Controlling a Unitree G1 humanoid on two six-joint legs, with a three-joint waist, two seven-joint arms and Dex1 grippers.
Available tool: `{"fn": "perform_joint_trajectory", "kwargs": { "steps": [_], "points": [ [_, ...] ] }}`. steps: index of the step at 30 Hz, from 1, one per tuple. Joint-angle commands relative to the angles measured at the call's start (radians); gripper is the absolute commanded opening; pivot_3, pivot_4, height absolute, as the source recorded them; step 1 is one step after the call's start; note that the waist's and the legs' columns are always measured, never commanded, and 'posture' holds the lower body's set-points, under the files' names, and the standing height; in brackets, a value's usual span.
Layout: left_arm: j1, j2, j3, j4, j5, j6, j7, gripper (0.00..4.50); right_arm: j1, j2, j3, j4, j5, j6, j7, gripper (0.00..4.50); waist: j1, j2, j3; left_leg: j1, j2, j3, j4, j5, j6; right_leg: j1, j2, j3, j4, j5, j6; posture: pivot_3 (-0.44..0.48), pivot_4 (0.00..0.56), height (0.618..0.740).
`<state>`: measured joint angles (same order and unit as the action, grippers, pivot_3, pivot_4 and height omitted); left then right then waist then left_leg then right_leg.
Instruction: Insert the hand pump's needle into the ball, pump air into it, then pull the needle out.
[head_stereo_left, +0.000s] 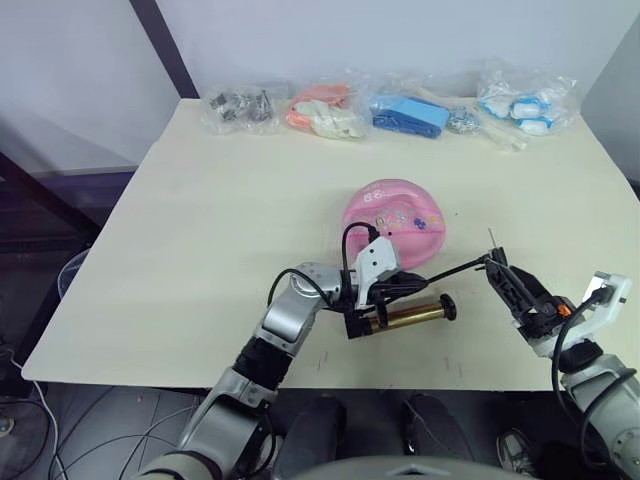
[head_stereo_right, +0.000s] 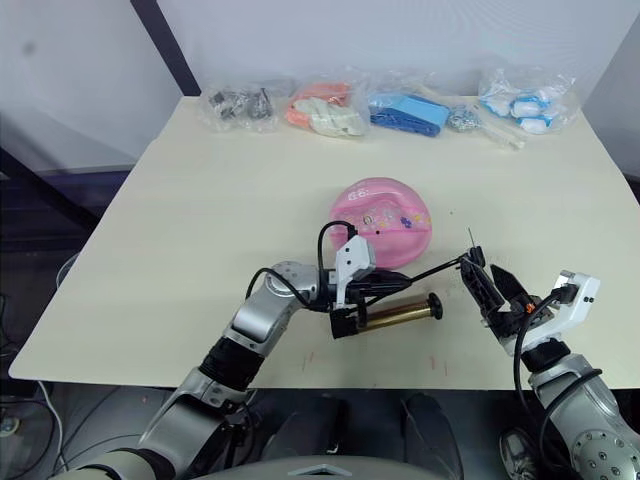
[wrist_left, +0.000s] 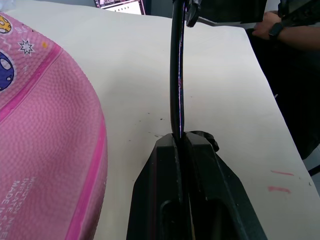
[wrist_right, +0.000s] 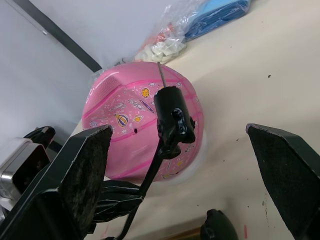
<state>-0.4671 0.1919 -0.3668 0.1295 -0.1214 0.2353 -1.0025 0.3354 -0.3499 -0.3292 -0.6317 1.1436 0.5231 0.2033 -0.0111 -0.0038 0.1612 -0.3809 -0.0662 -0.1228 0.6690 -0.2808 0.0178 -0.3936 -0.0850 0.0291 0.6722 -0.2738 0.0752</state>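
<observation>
Your pink ball (head_stereo_left: 392, 220) sits on the surface (head_stereo_left: 200, 240) a little toward the right edge from the middle, dented and bowl-like, with its small cartoon prints facing up. Just in front of it, toward the near edge, the hand pump (head_stereo_left: 410, 316) lies on its side, its gold-bronze barrel running roughly parallel to that near edge and its black end cap pointing toward the right edge.

Your left tool (head_stereo_left: 372, 318) is at the pump's other end. In the left wrist view its fingers (wrist_left: 165, 200) are pressed together on the thin black hose (wrist_left: 177, 75), which rises out from between them, with the ball's pink skin right beside them.

From there the hose runs across above the surface toward the right edge and ends in the small black fitting, with the needle (wrist_right: 161, 75) standing up out of it. Your right tool (head_stereo_right: 495, 290) is near the near-right corner, its two fingers spread wide apart. In the right wrist view the fitting hangs in the gap between them, touching neither, and the needle tip is clear of the ball. The ball's black valve hole (wrist_right: 135, 131) shows on the side facing that tool.

Along the far edge you have a row of clear plastic bags (head_stereo_left: 380, 105) of small items, well apart from the ball.
</observation>
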Motion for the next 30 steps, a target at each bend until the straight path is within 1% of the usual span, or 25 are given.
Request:
{"fn": "perform_joint_trajectory", "kwargs": {
  "steps": [1,8,15,24,27,29,30],
  "points": [
    [-0.009,0.002,-0.009,-0.011,-0.013,-0.032,-0.021,0.07,-0.010,-0.020,-0.010,-0.040,0.026,0.002,0.002,4.50,0.000,0.000,0.000,0.000,0.000,0.000,0.000,0.000,0.000,0.000,0.000,0.000,0.000,0.000,0.000,0.000,0.150,0.740],
    [-0.007,0.016,-0.022,0.001,-0.010,-0.055,-0.044,0.07,-0.020,-0.053,-0.009,-0.035,0.061,0.026,0.008,4.50,-0.001,0.000,0.000,0.000,0.000,0.000,0.000,0.000,0.000,0.000,0.001,0.000,0.000,0.000,0.000,0.000,0.150,0.740],
    [-0.009,0.013,-0.022,0.002,-0.014,-0.058,-0.040,0.07,-0.012,-0.075,-0.009,-0.029,0.080,0.046,0.026,4.50,-0.001,0.000,0.000,0.000,0.000,0.000,0.000,0.000,0.000,0.000,0.001,0.000,0.000,0.000,0.000,0.000,0.150,0.740],
    [-0.008,0.011,-0.015,0.013,-0.014,-0.056,-0.032,0.07,-0.005,-0.076,-0.014,-0.020,0.092,0.044,0.028,4.50,-0.001,0.000,0.000,0.000,0.000,0.000,0.000,0.000,0.000,0.000,0.001,0.000,0.000,0.000,0.000,0.000,0.150,0.740],
    [-0.004,0.013,-0.016,0.010,-0.016,-0.054,-0.033,0.00,-0.005,-0.080,-0.017,-0.019,0.093,0.042,0.030,3.67,-0.001,0.000,0.000,0.000,0.000,0.000,0.000,0.000,0.000,0.000,0.001,0.000,0.000,0.000,0.000,0.000,0.150,0.740],
    [-0.003,0.013,-0.017,0.009,-0.016,-0.054,-0.033,0.00,-0.003,-0.081,-0.019,-0.019,0.094,0.043,0.032,2.86,-0.001,0.000,0.000,0.000,0.000,0.000,0.000,0.000,0.000,0.000,0.001,0.000,0.000,0.000,0.000,0.000,0.150,0.740],
    [-0.003,0.013,-0.017,0.009,-0.017,-0.054,-0.034,0.00,-0.001,-0.084,-0.017,-0.018,0.092,0.044,0.035,2.36,-0.001,0.000,0.000,0.000,0.000,0.000,0.000,0.000,0.000,0.000,0.001,0.000,0.000,0.000,0.000,0.000,0.150,0.740]
  ]
}}
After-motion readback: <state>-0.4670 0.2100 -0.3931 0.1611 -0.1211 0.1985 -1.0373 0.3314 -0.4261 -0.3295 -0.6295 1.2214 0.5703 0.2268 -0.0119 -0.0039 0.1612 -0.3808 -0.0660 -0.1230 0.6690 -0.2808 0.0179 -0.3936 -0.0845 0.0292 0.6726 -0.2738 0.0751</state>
